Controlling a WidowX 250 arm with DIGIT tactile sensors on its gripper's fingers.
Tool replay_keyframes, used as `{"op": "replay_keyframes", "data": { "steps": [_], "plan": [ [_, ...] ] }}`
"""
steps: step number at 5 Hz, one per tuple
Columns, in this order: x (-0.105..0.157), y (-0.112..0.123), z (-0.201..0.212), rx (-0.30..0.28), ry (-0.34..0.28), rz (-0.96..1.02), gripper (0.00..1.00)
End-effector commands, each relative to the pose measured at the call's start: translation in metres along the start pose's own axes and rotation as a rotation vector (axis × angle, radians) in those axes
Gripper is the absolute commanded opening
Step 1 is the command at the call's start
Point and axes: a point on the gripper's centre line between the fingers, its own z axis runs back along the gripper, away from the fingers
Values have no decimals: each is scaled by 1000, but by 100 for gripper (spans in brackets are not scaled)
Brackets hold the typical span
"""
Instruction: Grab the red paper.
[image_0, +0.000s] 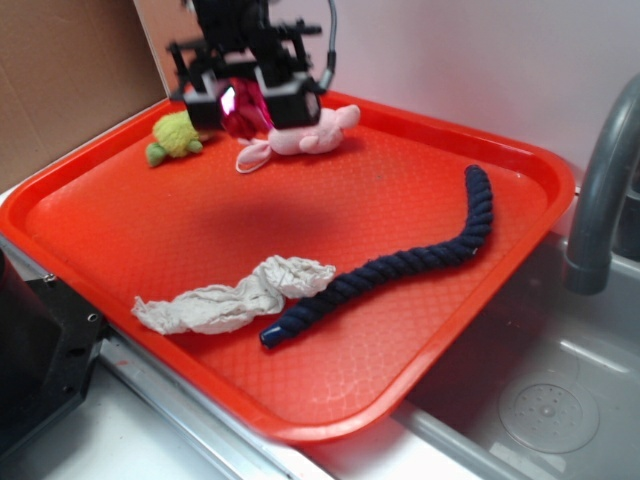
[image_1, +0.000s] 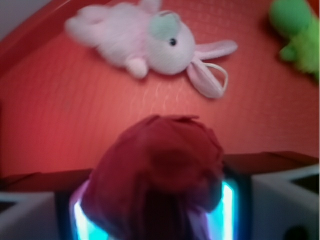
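Observation:
The red paper (image_0: 244, 108) is a small dark red wrinkly ball held between the fingers of my gripper (image_0: 247, 105), lifted above the far part of the orange-red tray (image_0: 420, 330). In the wrist view the red paper (image_1: 160, 175) fills the space between the jaws of my gripper (image_1: 156, 200), which is shut on it. Below it lies the tray floor.
A pink plush rabbit (image_0: 305, 135) (image_1: 145, 42) lies just behind the gripper. A green plush toy (image_0: 175, 135) (image_1: 297, 30) sits at the tray's far left. A white crumpled paper towel (image_0: 235, 295) and a dark blue rope (image_0: 400, 260) lie nearer. A grey tap (image_0: 600, 200) stands right.

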Motion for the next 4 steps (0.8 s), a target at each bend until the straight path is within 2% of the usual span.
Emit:
{"op": "replay_keyframes", "data": {
  "steps": [1, 2, 3, 4],
  "plan": [
    [-40, 9, 79, 48, -79, -252, 0],
    [-63, 23, 99, 30, -109, -268, 0],
    [-72, 28, 97, 19, -147, -223, 0],
    [-58, 34, 97, 15, -74, -142, 0]
  ]
}}
